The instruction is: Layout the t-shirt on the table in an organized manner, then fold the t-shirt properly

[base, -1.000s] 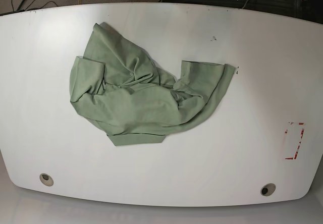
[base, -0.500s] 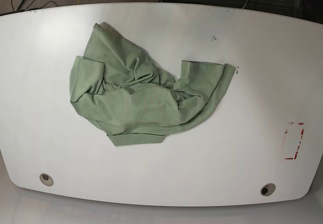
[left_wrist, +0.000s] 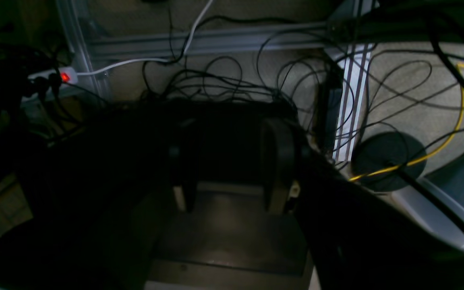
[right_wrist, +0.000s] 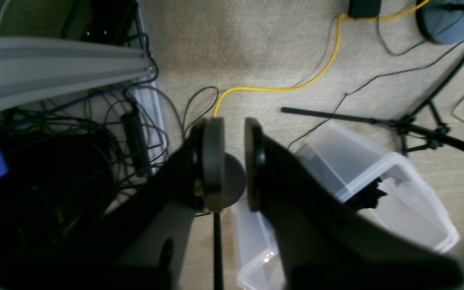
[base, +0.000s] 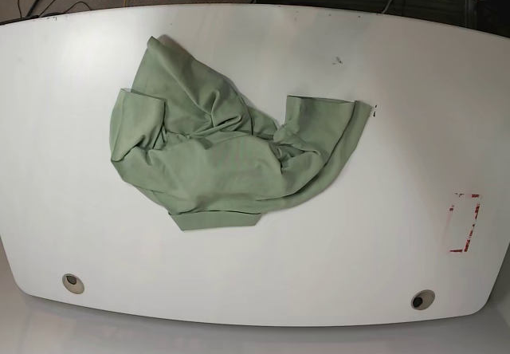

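The t-shirt (base: 215, 155), pale sage green, lies crumpled in a heap left of the middle of the white table (base: 382, 210), with one sleeve spread toward the right. Neither gripper appears in the base view. In the left wrist view my left gripper (left_wrist: 232, 181) hangs in deep shadow over dark gear and floor cables, its jaws apart with nothing between them. My right gripper (right_wrist: 234, 161) is off the table over the carpet, its pads drawn almost together with only a narrow slit and nothing in it.
A red-marked rectangle (base: 464, 222) sits near the table's right edge. Two grommet holes (base: 72, 282) (base: 422, 299) lie along the front. Under the right gripper are clear plastic bins (right_wrist: 377, 181), a yellow cable (right_wrist: 296, 86) and a metal frame rail (right_wrist: 54, 68).
The white gripper parts seen at the top edge of the base view a second ago have drawn back out of it. The t-shirt has not moved.
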You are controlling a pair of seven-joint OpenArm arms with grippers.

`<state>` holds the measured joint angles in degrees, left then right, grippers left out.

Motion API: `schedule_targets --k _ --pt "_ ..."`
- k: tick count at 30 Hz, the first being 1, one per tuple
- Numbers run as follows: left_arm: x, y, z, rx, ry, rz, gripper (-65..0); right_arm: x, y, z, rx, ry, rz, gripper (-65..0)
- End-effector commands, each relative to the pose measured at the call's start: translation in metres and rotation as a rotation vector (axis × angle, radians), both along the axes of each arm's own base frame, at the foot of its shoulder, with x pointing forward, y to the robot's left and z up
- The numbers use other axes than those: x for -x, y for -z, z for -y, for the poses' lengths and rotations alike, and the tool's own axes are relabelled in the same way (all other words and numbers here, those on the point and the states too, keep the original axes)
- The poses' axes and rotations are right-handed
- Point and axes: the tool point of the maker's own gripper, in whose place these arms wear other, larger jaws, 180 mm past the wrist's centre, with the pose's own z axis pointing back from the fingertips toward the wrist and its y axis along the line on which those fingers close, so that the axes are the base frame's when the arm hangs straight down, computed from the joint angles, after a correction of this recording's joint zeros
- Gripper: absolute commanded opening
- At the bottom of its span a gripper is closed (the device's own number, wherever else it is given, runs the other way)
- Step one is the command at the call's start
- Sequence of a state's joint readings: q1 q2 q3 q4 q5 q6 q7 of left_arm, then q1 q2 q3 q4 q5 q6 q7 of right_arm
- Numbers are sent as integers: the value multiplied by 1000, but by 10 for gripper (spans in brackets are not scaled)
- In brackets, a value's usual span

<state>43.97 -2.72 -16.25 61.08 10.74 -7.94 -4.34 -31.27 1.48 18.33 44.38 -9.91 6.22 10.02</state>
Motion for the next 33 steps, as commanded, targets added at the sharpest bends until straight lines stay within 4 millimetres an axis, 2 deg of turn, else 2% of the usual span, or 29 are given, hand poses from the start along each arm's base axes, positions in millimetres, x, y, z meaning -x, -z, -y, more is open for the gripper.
schedule_targets --k 1,4,12,16,28,33 --pt "-2 -9 -7 -21 15 28 -422 9 -8 11 26 5 6 -569" --pt "-5 -16 -8 -27 26 43 -422 7 -15 18 45 7 26 -569" --pt "-29 -40 -10 -52 65 114 -424 -6 -50 43 122 -6 110 -571" --pt "-34 -48 -11 -57 76 128 -424 -15 -70 49 150 -28 151 -571" --pt "-59 -63 -9 -67 91 187 -426 -38 -117 51 193 -77 253 -569" --pt "-68 -76 -8 -76 102 211 -427 -44 -130 52 209 -99 266 -569"
